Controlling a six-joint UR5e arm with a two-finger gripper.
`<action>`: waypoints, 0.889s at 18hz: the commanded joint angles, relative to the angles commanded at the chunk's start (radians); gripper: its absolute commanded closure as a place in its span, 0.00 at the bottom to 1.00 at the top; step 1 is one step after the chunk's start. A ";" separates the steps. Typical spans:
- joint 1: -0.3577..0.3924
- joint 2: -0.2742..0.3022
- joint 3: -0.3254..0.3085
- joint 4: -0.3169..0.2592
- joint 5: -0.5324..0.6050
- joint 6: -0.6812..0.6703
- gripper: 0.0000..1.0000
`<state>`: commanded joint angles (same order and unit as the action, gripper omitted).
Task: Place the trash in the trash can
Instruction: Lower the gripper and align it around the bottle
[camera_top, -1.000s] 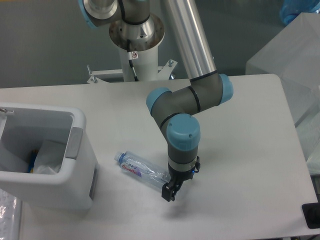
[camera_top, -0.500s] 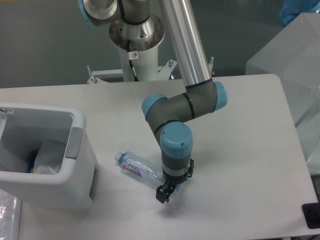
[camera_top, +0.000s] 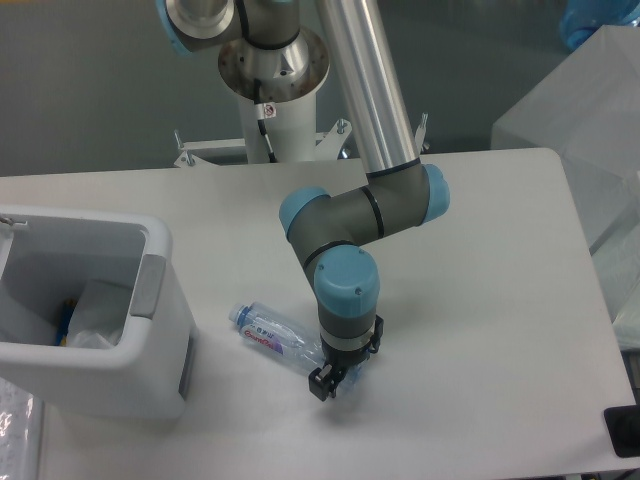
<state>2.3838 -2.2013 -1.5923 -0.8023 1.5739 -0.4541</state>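
The crushed clear bottle lies flat on the tabletop, its light-blue cap toward the white trash can just beside it, while the claw sits low at the bottle's base end (whether its jaws are spread or already pinching the plastic I cannot tell). A grip this far from the middle risks the thin, slick bottle pivoting or slipping out on the lift.

Bright, even overhead light; soft shadows; sharp.
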 joint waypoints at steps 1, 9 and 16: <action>0.000 0.002 -0.002 0.000 0.000 0.000 0.23; 0.000 -0.002 0.000 0.002 0.000 0.000 0.33; 0.000 0.005 0.003 0.002 0.000 0.003 0.37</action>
<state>2.3838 -2.1967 -1.5892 -0.8007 1.5739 -0.4510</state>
